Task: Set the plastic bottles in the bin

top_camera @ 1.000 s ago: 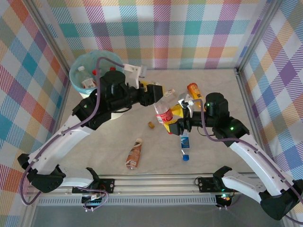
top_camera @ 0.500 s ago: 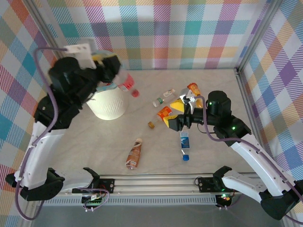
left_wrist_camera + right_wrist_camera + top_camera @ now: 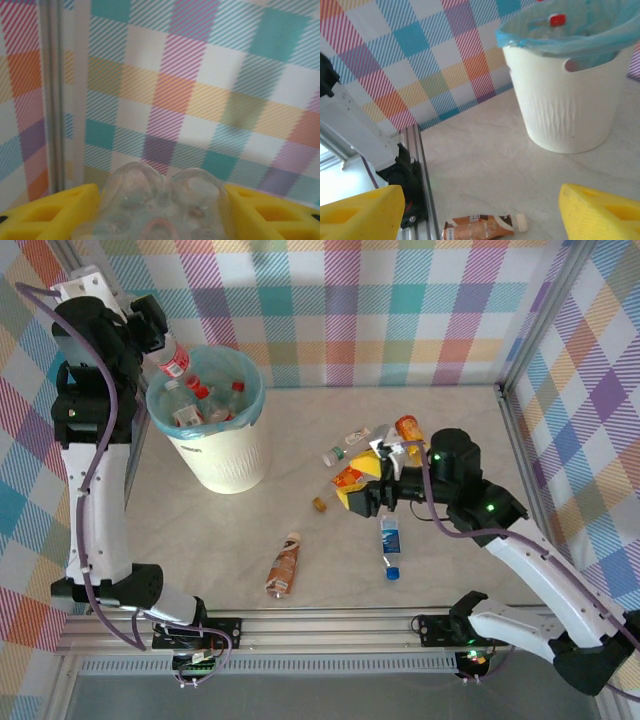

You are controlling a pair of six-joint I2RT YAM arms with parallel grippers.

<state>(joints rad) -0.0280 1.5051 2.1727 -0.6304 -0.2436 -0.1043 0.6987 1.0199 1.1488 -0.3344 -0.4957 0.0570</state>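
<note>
Where the left arm reaches high at the far left corner, the left fingers (image 3: 55, 212) grip a clear bottle (image 3: 173, 359) with a red label. Its lobed, see-through base sits between the yellow pads in the wrist view. The bottle hangs tilted, neck pointing away from the wrist, just over the far-left rim of the bin (image 3: 228, 455). The bin is a white bucket with a pale teal bag folded over its edge, and several clear, red-capped bottles (image 3: 190, 405) lie inside it. It stands close to the left wall, with bare desk (image 3: 200, 540) in front of it.

The right fingers (image 3: 360, 215) stand wide apart with nothing between them, high over the middle of the desk. Near them lie a brown bottle (image 3: 283, 565) and a blue-capped bottle (image 3: 390, 545), both on their sides. Farther back an orange bottle (image 3: 408, 427) lies among perhaps three small ones, too crowded to count surely. The right arm stretches over the desk from that cluster to the right frame rail (image 3: 515, 455).
</note>
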